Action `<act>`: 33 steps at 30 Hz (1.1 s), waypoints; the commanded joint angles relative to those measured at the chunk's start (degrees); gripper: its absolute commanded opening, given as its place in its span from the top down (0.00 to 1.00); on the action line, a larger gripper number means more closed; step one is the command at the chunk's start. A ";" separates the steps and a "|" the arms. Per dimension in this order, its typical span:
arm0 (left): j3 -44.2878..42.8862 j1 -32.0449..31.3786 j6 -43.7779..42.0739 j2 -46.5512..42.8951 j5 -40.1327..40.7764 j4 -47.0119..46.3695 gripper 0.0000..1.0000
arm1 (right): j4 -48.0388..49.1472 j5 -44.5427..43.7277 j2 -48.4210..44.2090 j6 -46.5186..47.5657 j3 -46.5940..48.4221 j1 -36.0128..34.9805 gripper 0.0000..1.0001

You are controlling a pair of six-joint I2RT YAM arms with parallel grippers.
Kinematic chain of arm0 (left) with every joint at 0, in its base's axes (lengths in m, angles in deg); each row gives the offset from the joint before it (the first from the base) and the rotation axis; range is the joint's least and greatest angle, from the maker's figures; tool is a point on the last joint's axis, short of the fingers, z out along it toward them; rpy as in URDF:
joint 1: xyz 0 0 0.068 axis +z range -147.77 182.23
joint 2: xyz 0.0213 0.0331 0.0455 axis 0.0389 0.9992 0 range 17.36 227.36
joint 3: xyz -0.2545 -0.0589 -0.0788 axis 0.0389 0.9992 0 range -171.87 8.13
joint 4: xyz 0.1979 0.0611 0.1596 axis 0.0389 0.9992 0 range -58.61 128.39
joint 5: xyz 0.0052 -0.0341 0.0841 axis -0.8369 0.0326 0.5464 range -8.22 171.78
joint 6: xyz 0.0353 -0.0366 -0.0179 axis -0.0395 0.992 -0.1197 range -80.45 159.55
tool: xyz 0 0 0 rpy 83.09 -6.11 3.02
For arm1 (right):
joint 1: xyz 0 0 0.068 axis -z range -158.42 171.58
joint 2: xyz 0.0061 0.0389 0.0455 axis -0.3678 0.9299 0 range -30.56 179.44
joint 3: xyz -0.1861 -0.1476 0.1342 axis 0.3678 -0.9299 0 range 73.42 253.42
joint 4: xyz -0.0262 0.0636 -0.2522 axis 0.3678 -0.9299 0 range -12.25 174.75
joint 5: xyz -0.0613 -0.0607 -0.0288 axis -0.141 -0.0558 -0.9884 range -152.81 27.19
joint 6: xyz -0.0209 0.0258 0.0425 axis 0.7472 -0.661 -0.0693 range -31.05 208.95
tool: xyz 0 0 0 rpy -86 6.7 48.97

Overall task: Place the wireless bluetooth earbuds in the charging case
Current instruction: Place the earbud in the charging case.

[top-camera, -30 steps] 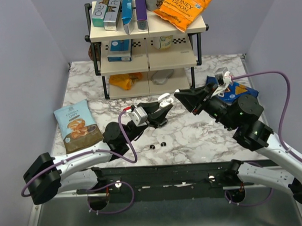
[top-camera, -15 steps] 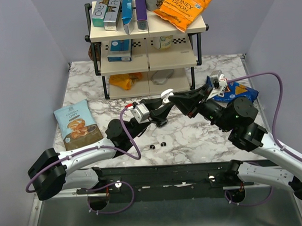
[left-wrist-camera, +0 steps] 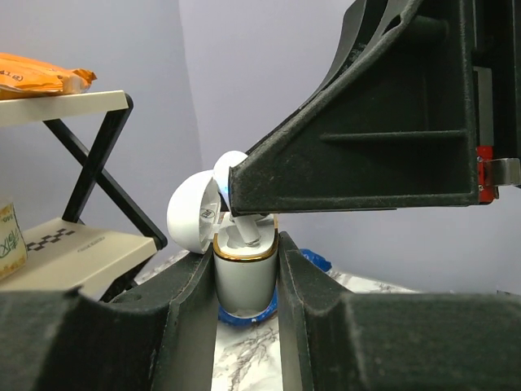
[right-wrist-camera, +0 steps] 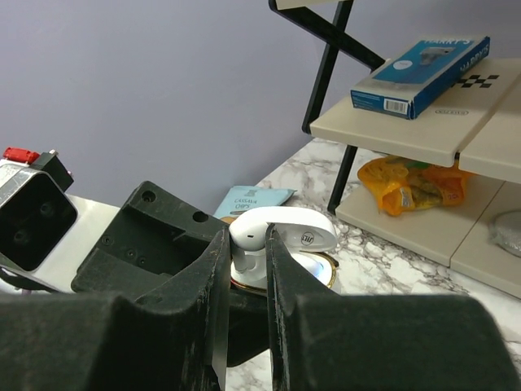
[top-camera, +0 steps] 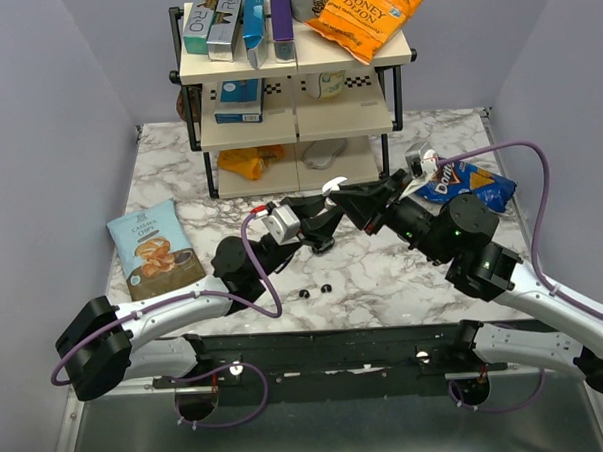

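The charging case (left-wrist-camera: 244,281) is a white shell with a gold rim, standing upright with its lid (left-wrist-camera: 193,220) hinged back to the left; it is held up off the bench (top-camera: 384,272), in front of the shelf rack (top-camera: 298,136); the left fingers (left-wrist-camera: 183,301) are clamped on its two sides. A white earbud (right-wrist-camera: 247,235) sits at the case's open mouth, its stem pointing down into the well; how deep it has gone cannot be told; the right fingers (right-wrist-camera: 213,269) pinch it from either side, reaching in from above and to the right, so the two arms meet over the middle of the bench. On the marble just in front of them lie two tiny black rounded bits (top-camera: 326,287), side by side, too small to identify. Further out, a cassava chips bag (top-camera: 154,250) lies flat at the left; a blue chip bag (top-camera: 465,184) lies at the right, behind the right arm.
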 commanded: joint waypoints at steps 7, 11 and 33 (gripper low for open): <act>-0.91 -0.06 -0.07 -1.78 1.67 -0.67 1.00 | -0.13 -3.89 0.77 2.25 0.51 -1.25 0.99; -1.09 -0.06 0.28 -1.87 1.94 -0.76 1.00 | -1.01 -4.60 0.68 2.51 0.77 -1.69 0.99; -2.93 -0.06 2.74 -2.58 3.52 1.69 1.00 | -2.33 -10.04 1.21 2.34 -0.11 -3.36 0.99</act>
